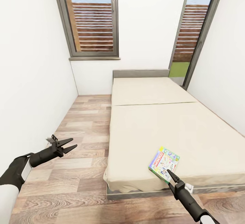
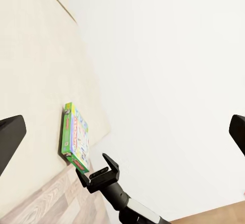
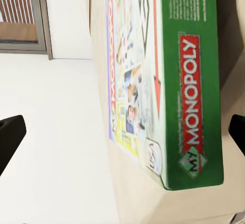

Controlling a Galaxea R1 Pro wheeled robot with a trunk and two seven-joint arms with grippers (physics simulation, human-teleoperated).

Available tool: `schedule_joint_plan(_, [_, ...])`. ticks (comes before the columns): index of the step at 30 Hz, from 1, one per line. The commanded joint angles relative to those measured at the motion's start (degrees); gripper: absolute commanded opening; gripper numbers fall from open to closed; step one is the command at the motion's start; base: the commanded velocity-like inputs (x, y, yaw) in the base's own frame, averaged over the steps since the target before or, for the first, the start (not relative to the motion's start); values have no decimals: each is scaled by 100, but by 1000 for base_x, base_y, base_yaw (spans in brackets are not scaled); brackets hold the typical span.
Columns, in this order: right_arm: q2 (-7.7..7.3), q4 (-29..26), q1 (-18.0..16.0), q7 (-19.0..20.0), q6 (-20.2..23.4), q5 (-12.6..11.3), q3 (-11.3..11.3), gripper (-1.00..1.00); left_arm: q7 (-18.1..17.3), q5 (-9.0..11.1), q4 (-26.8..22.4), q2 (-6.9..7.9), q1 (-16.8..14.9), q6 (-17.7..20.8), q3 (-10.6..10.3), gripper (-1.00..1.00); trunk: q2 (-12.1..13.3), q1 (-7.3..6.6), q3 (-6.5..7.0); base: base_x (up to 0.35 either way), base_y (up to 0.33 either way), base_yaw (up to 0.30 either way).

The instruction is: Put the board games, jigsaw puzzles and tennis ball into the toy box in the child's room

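Note:
One board game [image 1: 164, 162], a white-green Monopoly box with a red band, lies flat on the beige bed [image 1: 163, 125] near its front edge. It also appears in the left wrist view [image 2: 75, 139] and close up in the right wrist view [image 3: 168, 81]. My right gripper [image 1: 168, 171] is open, its tips right at the box's near edge, and the fingertips [image 3: 11, 134] stand wide apart on either side of the box. Over the floor to the left of the bed hovers my left gripper [image 1: 72, 143], open and empty. The table, toy box, jigsaw puzzles and tennis ball are out of view.
A strip of wooden floor [image 1: 85, 132] runs between the white left wall [image 1: 30, 80] and the bed. The grey headboard [image 1: 141, 73] stands against the far wall to the right of a window [image 1: 92, 19]. A tall glazed door [image 1: 190, 36] is at the back right.

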Motion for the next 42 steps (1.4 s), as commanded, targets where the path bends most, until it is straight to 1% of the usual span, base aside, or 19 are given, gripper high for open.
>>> schedule_joint_plan(1, [0,2,-3,5,48,-43,-6,100,-24,-6,0,-3,-3,60,2,100,-2,0,-5,32,0,0])
schedule_joint_plan(11, [-3,2,-3,5,48,-43,-6,100,-24,-7,0,-40,-3,58,2,100,-2,0,-5,7,0,0])
schedule_joint_plan(42, [-9,2,-3,-10,48,-43,-6,100,-24,-7,0,-42,-3,58,2,100,-2,0,-5,3,6,0])
